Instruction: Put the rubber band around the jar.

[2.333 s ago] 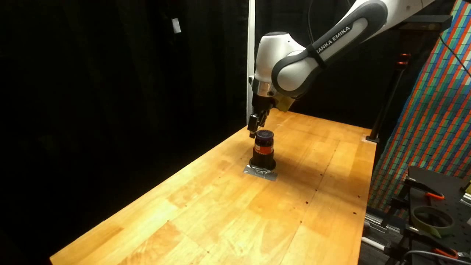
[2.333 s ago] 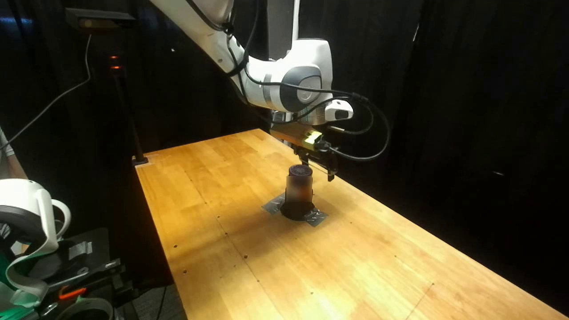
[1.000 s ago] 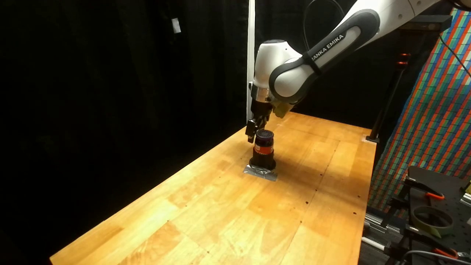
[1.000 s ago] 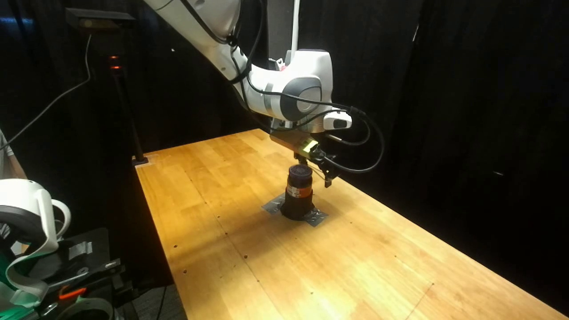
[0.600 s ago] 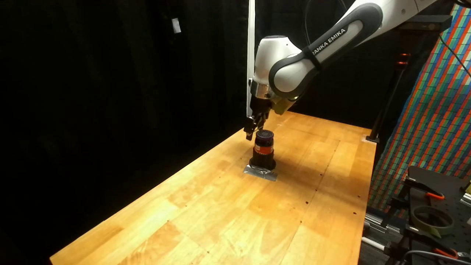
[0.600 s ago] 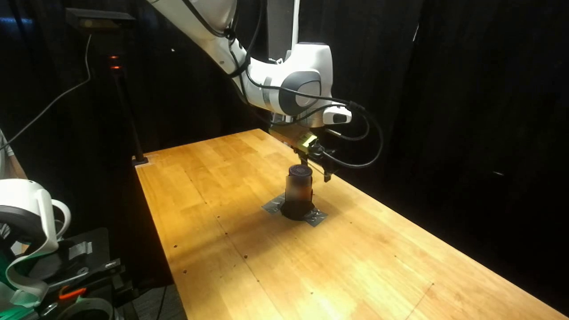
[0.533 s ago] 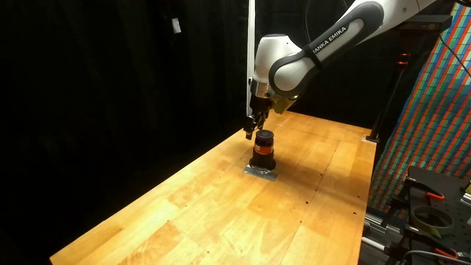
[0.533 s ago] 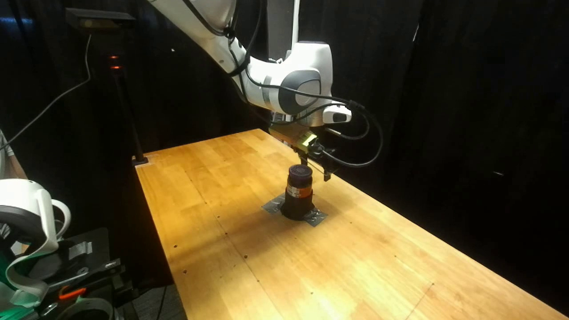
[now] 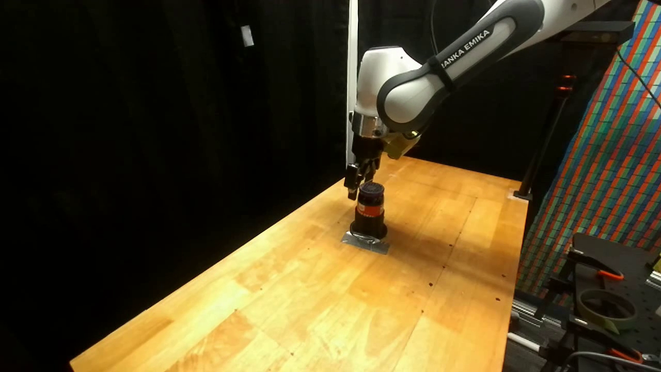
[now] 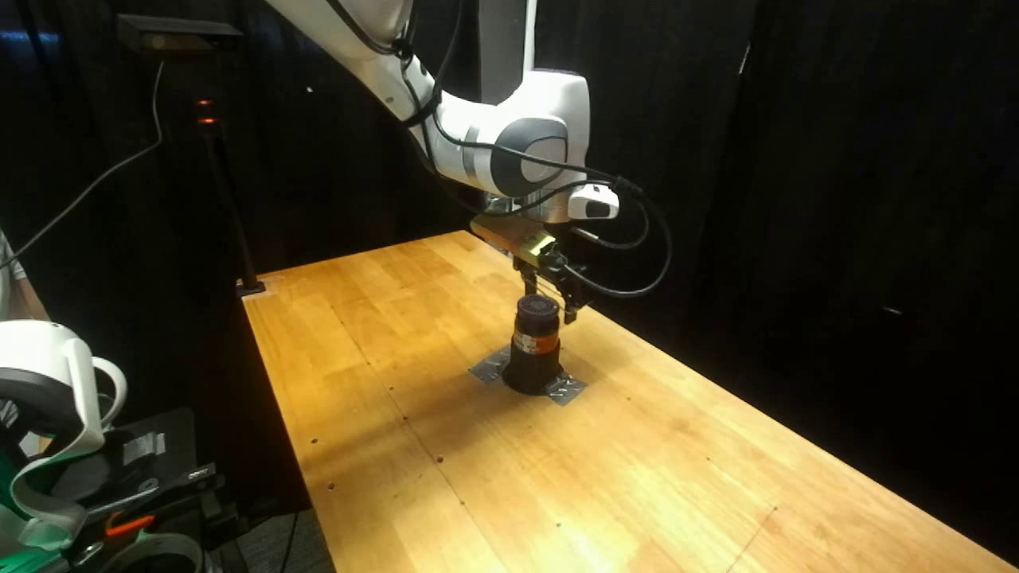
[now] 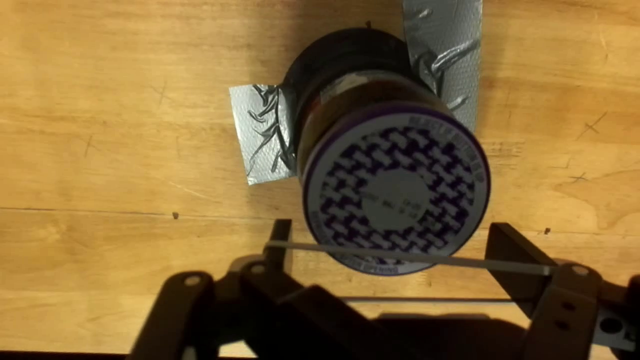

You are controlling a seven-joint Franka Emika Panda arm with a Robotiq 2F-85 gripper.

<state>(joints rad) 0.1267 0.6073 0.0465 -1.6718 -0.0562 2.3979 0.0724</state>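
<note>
Robotiq gripper [image 11: 391, 232] standing spread across the wrist view's bottom, rubber band [image 11: 385, 254] stretching across its gap, crossing in front of the purple-lidded jar [image 11: 392, 180] standing right of center, black base [image 11: 345, 52] sitting beneath, duct tape [image 11: 257, 140] lying on wooden tabletop [image 11: 75, 255]

The hand [image 11: 392, 242] is black, and on it the rubber band [image 11: 460, 260] shows pale greyish tan. Just beside the hand, the jar [image 10: 536, 338] has a grey, purple-edged lid [image 11: 395, 195] patterned in purple weave, and an orange-red label [image 9: 370, 210]; its base [image 10: 533, 374] is black, the tape [image 11: 265, 135] silver. Under the hand, the bench [image 9: 330, 299] is honey-yellow, wood-grained. Well apart from the hand, a sheet [image 9: 614, 170] is chequered orange-red, green and blue.
</note>
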